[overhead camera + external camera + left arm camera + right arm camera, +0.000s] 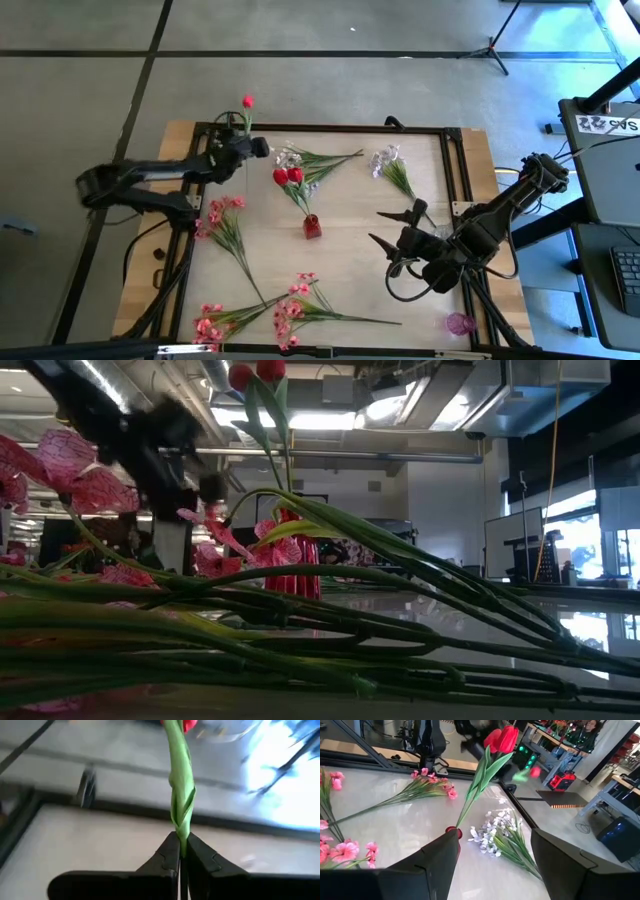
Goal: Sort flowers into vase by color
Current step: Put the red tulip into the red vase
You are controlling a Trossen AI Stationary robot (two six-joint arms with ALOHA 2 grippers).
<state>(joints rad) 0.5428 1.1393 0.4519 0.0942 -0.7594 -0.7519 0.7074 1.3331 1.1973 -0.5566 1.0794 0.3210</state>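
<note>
The left gripper (pixel 255 147) holds a red tulip (pixel 247 102) pinched low on its stem near the worktop's (pixel 350 250) far edge, so the bloom could swing and miss the small red vase (pixel 312 227), while the right gripper (pixel 395 228) waits wide open.

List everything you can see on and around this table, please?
Red vase: one, table centre.
Red tulips in vase: two, stems in the red vase.
Held tulip: one, red, at the table's far edge, in the left gripper.
White sprigs: two, far side of the table.
Pink sprays: four, left and near side.
Pink vase: one, near right corner.
Table: one, pale top, black frame.
Left gripper: shut on the held tulip's stem.
Right gripper: open, over the table's right side.
</note>
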